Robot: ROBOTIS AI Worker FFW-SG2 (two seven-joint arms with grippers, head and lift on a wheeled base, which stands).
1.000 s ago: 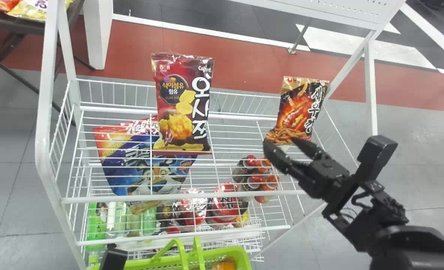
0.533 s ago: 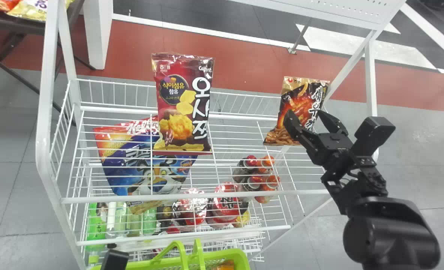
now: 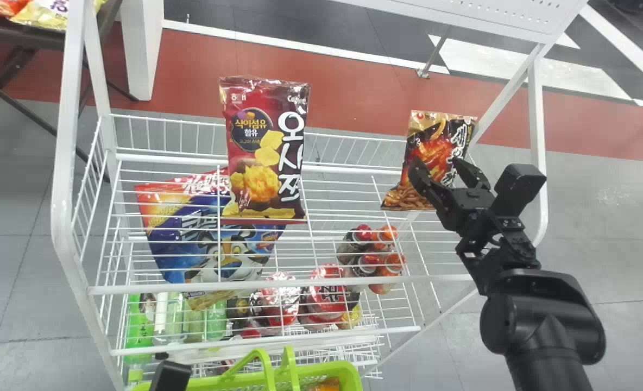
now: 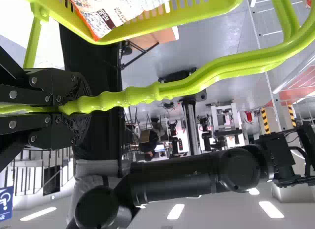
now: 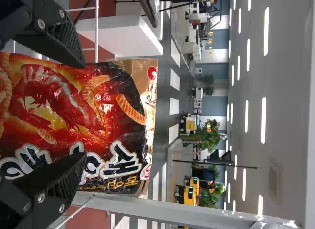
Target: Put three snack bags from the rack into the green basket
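Nearest, the black two-fingered left claw [image 3: 169, 376] is narrow around a glossy green handle [image 4: 216, 74] of the bright green plastic basket [image 3: 350, 371], which holds an orange-and-white snack bag [image 4: 118, 12]. Farther out and to its right, the black two-fingered right claw [image 3: 436, 161] is spread wide and holds nothing, close before a black-and-red glossy snack bag with a gold top [image 3: 424, 144]. That bag stands on the white wire rack [image 3: 62, 190]; whether claw and bag touch, I cannot tell. Well left of the right claw, a dark red snack bag with yellow chips [image 3: 251, 136] stands upright. Lower and also left is a big blue cereal bag [image 3: 172, 260]. Far beyond, leftmost from that claw, snack bags [image 3: 39, 15] lie on a dark desk [image 3: 6, 31].
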